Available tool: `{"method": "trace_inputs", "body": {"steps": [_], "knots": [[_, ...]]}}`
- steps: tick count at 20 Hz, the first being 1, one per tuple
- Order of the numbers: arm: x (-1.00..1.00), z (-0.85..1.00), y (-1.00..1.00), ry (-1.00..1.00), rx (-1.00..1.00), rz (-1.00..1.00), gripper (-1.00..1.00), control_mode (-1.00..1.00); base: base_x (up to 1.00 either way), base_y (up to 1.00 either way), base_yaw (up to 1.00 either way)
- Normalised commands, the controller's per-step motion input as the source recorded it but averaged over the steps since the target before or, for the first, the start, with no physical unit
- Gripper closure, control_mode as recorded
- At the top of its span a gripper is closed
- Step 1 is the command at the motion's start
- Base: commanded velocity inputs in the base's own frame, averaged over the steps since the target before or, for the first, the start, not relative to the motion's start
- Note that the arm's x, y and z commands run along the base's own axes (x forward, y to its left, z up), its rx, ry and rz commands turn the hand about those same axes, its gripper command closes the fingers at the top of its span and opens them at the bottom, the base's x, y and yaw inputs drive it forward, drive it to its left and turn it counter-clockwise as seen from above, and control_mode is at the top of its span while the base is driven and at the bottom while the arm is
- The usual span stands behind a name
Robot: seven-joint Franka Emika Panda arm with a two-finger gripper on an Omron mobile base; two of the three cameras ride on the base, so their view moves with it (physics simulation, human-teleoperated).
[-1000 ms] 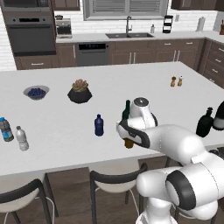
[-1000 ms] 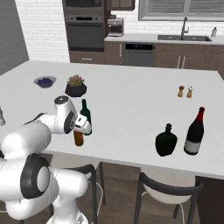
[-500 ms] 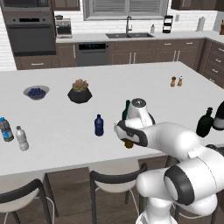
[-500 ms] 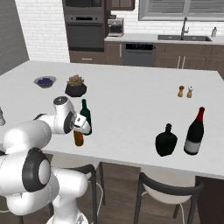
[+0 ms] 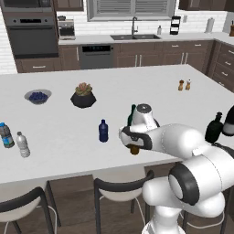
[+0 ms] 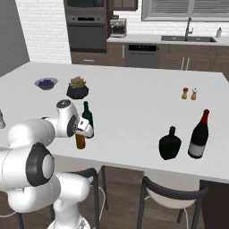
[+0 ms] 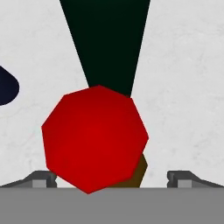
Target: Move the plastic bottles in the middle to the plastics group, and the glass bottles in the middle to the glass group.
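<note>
My gripper [image 7: 117, 178] points straight down over the amber-brown bottle [image 6: 80, 142], open, with one fingertip on each side of its red cap [image 7: 95, 138]. In the left base view the gripper [image 5: 134, 140] covers the amber bottle's [image 5: 134, 149] neck. The tall dark green bottle [image 5: 132, 115] [image 6: 87, 115] stands right behind it, also seen as a dark wedge [image 7: 105, 43]. The dark blue bottle [image 5: 103, 131] is a little to the left. Two clear water bottles [image 5: 5, 135] [image 5: 23, 145] stand at the far left. A squat black bottle [image 6: 170, 144] and a dark red-necked bottle [image 6: 199, 135] stand at the right.
A bowl of blueberries [image 5: 37, 96] and a potted plant [image 5: 83, 96] sit toward the back left of the white counter [image 5: 151, 87]. Salt and pepper shakers [image 5: 184, 85] are at the back right. Stools [image 5: 123, 183] stand below the front edge.
The hand has crept slightly sideways above the amber bottle. The jaws have stayed open and no bottle has moved.
</note>
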Motion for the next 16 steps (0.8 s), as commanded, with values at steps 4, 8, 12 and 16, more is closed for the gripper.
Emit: {"method": "trace_inputs", "body": {"steps": [4,8,12,16], "knots": [[0.04,-0.10,0.00,0.00,0.00,0.00,-1.00,-1.00,0.00,0.00,0.00],[0.06,-0.09,0.00,-0.01,0.00,0.00,-1.00,-1.00,0.00,0.00,0.00],[0.00,0.00,0.00,-0.01,0.00,0.00,-1.00,-1.00,0.00,0.00,0.00],[0.00,0.00,0.00,0.00,0.00,0.00,1.00,-1.00,0.00,0.00,0.00]]}}
